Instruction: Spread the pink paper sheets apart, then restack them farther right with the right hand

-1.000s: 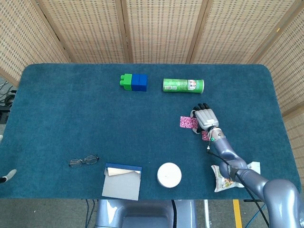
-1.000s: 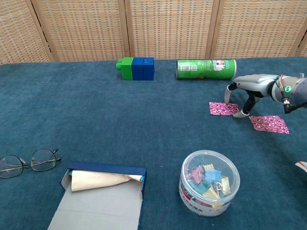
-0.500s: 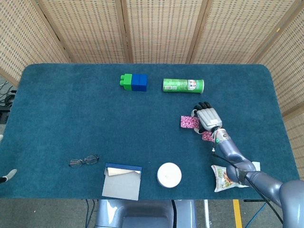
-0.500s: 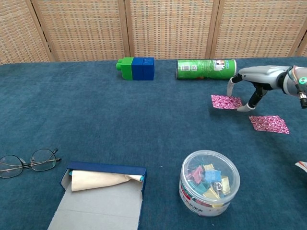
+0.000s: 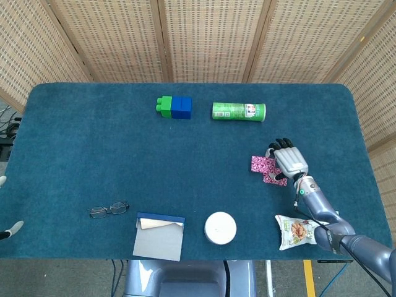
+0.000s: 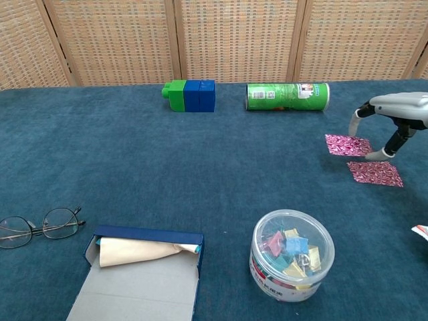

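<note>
One pink patterned paper sheet lies on the blue table at the right, and my right hand holds another just above the table. The farther sheet (image 5: 263, 164) (image 6: 348, 144) is just up and left of the nearer sheet (image 5: 275, 179) (image 6: 374, 172); in the head view their corners touch or overlap. My right hand (image 5: 289, 159) (image 6: 396, 108) arches over them with its fingers spread. One fingertip (image 6: 353, 127) touches the farther sheet's back edge, and the thumb tip (image 6: 386, 154) grips its near edge, above the cloth. Only a small grey tip of my left hand (image 5: 8, 230) shows at the table's left edge.
A green can (image 5: 238, 111) (image 6: 287, 95) lies at the back, with green and blue blocks (image 5: 174, 106) (image 6: 190, 95) to its left. At the front are glasses (image 5: 108, 210) (image 6: 37, 226), an open box (image 5: 159, 236) (image 6: 140, 274), a tub of clips (image 5: 220, 228) (image 6: 292, 255) and a snack bag (image 5: 297, 230).
My right hand has moved to the right, carrying the farther pink sheet along with it. That sheet is now held in the air close to the nearer one, which stayed put.
</note>
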`<state>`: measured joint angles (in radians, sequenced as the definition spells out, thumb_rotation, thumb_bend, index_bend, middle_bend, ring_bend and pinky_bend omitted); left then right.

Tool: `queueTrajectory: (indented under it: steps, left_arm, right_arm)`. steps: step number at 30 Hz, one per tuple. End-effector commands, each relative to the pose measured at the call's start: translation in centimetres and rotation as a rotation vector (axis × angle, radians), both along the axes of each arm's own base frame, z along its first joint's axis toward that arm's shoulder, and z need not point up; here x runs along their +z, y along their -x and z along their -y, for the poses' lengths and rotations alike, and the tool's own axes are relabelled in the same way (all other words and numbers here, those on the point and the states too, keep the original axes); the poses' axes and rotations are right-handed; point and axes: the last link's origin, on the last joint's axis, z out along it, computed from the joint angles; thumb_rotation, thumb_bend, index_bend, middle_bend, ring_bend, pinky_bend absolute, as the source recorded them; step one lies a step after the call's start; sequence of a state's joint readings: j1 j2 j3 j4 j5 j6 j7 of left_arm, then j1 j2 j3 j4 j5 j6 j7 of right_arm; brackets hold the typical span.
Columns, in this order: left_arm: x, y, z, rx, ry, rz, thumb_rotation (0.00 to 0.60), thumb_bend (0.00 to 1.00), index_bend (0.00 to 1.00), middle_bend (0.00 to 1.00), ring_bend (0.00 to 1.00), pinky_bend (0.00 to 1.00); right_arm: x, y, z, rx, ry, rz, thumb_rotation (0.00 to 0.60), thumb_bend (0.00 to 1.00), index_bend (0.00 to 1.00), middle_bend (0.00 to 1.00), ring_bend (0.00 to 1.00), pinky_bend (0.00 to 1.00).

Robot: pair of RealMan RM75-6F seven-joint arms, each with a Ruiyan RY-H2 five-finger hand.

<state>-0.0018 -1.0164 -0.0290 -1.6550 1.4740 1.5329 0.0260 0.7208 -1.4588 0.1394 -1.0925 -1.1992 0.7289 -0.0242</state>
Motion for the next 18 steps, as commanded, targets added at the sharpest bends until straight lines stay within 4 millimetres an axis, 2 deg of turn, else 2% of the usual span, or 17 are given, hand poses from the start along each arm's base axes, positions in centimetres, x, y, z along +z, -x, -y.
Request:
queueTrajectory:
  steps: [1, 9, 18]
  left_arm:
    - [0.0, -0.1, 0.1, -0.002, -0.001, -0.001, 0.559, 0.11, 0.02, 0.0, 0.0, 0.0]
    - [-0.1, -0.5, 0.4, -0.004, -0.002, -0.004, 0.56, 0.11, 0.02, 0.0, 0.0, 0.0]
    - [0.0, -0.4, 0.8, 0.007, -0.008, -0.006, 0.56, 0.11, 0.02, 0.0, 0.0, 0.0]
  right_arm:
    - [0.4, 0.8, -0.5, -0.005, 0.0, -0.008, 0.6, 0.36, 0.49, 0.19, 0.0, 0.0]
    - [0.7, 2.8, -1.7, -0.03, -0.016, -0.018, 0.6, 0.34, 0.49, 0.19, 0.0, 0.0]
    - [0.5, 3.8, -1.9, -0.045, -0.025, -0.014, 0.6, 0.31, 0.38, 0.15, 0.0, 0.0]
